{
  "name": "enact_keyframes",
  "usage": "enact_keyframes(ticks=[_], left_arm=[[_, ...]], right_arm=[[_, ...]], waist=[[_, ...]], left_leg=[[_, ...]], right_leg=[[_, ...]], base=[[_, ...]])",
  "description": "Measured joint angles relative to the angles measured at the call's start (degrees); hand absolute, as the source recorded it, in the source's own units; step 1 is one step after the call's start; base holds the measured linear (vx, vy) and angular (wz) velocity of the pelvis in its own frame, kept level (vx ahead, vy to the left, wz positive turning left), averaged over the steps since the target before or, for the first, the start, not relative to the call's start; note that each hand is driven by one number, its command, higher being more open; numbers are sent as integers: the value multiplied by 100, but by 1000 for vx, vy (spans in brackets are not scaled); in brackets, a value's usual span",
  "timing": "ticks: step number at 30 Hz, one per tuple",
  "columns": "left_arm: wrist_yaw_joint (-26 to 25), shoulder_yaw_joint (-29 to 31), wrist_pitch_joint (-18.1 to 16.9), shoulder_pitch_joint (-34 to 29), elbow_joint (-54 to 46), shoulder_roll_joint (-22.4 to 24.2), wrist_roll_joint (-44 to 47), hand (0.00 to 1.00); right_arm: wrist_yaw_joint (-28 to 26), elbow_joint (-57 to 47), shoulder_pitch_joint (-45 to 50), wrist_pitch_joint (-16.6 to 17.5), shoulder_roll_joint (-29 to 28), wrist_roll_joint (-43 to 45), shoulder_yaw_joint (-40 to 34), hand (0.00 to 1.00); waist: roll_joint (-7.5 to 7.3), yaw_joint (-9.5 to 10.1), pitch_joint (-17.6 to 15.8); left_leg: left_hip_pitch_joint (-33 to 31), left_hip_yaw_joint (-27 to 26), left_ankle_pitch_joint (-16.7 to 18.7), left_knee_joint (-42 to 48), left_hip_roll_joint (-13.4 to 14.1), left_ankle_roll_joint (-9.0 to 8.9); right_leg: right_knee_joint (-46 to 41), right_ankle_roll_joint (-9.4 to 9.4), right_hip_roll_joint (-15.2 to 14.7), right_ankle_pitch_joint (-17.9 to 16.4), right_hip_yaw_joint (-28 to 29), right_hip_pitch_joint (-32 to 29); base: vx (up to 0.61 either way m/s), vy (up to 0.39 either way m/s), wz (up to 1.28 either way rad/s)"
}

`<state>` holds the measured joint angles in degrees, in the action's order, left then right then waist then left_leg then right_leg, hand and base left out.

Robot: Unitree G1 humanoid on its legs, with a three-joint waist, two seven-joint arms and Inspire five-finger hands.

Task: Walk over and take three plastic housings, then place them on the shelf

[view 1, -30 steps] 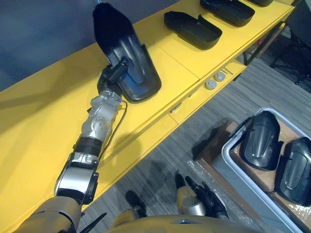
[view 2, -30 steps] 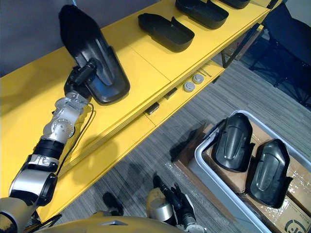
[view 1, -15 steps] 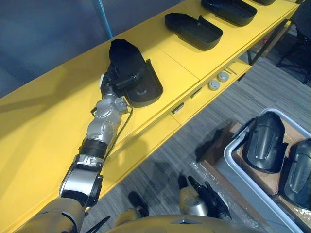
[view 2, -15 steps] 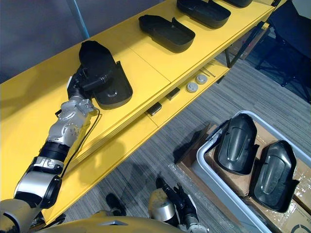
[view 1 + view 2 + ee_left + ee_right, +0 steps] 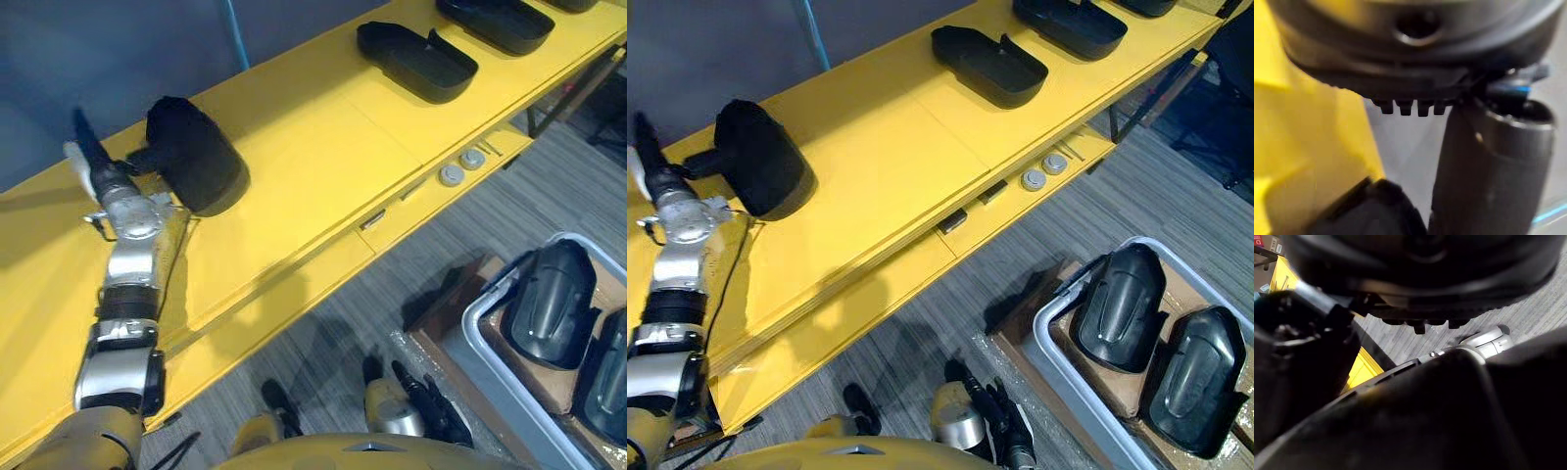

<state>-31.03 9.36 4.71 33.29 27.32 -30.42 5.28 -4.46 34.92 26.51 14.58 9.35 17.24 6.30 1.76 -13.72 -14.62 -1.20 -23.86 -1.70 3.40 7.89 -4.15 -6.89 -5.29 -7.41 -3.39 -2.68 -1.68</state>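
Shelf (image 5: 323,147): long, smooth glossy yellow, ran above grey ribbed carpet (image 5: 323,304)
Housing (image 5: 191,166): matte black domed shell, lay on shelf's left stretch
Left hand (image 5: 103,174): fingers straight and spread, one tip at housing's edge, gripped nothing
Second housing (image 5: 416,61): black hollow trough, sat further right on shelf
Bin (image 5: 500,357): grey plastic, held two glossy black moulded pieces (image 5: 554,304)
Right hand (image 5: 421,411): hung low over carpet, fingers loose, empty
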Motion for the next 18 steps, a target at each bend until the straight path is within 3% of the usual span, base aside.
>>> enact_keyframes(ticks=[5, 10, 13, 18], left_arm=[[376, -54, -5, 0, -83, -241, -174, 100], [846, -540, -17, 0, -78, -351, -9, 100], [1078, -690, -249, 2, -80, -368, 701, 100], [1269, -831, -1012, -53, -765, -368, 2284, 100]], right_arm=[[-17, 3, 7, 0, -3, 0, 0, 100], [-15, 2, 7, 12, -3, -35, -1, 100], [83, -12, 7, 143, -3, -358, -45, 100], [588, -680, 129, 518, 15, -1034, -124, 100]], waist=[[6, -3, 3], [22, -38, 10], [42, -62, 11], [113, -3, 9]], left_leg=[[0, -22, 140, 237, 48, 5], [7, -42, 142, 249, 58, 7], [35, -54, 140, 247, 55, 10], [62, 14, 129, 243, 50, 25]], right_leg=[[4, -1, -2, 0, 34, 79], [-2, -12, 5, 8, 61, 73], [-7, -14, 6, 10, 77, 100], [-3, -9, 6, 6, 23, 188]], base=[[-20, 8, -4], [-23, 2, -3], [0, 1, -1], [-8, -3, 5]])
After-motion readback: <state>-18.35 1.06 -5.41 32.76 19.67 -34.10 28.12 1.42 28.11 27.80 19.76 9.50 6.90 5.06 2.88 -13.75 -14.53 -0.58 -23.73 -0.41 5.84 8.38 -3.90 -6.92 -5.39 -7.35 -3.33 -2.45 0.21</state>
